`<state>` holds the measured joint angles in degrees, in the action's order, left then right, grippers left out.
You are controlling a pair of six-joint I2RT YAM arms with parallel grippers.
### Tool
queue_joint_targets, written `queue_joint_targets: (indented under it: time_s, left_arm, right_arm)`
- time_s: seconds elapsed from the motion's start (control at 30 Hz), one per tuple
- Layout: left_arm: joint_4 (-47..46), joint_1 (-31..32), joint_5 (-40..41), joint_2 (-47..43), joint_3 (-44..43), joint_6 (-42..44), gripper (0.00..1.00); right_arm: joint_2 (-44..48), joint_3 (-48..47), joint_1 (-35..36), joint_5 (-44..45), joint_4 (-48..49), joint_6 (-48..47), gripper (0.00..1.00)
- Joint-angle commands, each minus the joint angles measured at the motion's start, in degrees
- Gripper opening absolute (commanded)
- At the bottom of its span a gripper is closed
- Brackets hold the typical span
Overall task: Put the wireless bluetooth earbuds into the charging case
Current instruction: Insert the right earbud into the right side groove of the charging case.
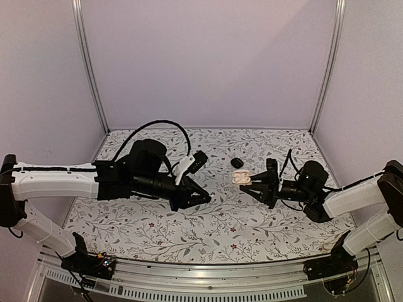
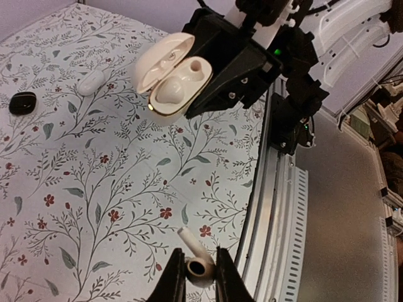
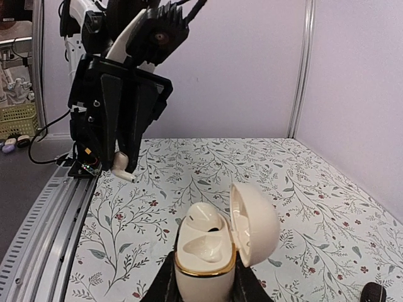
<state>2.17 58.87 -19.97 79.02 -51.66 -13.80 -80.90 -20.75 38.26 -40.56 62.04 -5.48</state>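
The left gripper (image 2: pixel 200 272) pinches a tiny white stemmed earbud (image 2: pixel 195 263) between its fingertips, held in the air above the floral-print table (image 2: pixel 94 189). A small black pebble-shaped case (image 1: pixel 237 163) lies on the table. The right gripper (image 3: pixel 208 283) is clamped on an open, gold-rimmed cream charging case (image 3: pixel 208 248), near the earbud but apart from it.

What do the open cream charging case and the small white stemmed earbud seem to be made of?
The open cream charging case looks like smooth glossy plastic: soft highlights on its rounded lid. The gold band around its rim looks metallic, perhaps a coating. The small white stemmed earbud looks like similar hard plastic; its dark end may be mesh or rubber.
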Motion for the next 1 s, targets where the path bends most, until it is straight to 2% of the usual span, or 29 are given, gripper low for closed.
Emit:
queue_joint_targets:
  time_s: [0.0, 0.33, 0.8, 0.97]
  left_arm:
    - [6.1, -0.3, -6.4, -1.8, -4.0, -2.5, 0.04]
    - [10.2, -0.2, -14.5, 1.0, -10.8, -7.0, 0.03]
    - [9.5, -0.4, -17.3, 8.2, -16.9, -15.3, 0.02]
    - [13.2, -1.2, -15.3, 9.4, -19.9, -15.7, 0.02]
  right_arm:
    - [-1.2, -1.4, 1.9, 4.7, 0.3, -4.1, 0.0]
    - [-3.2, -0.1, 9.1, 15.3, 0.9, -13.9, 0.0]
    - [-2.0, 1.9, 13.8, 22.5, 3.5, -19.5, 0.0]
    - [-1.6, 2.1, 15.1, 24.4, 3.6, -20.8, 0.0]
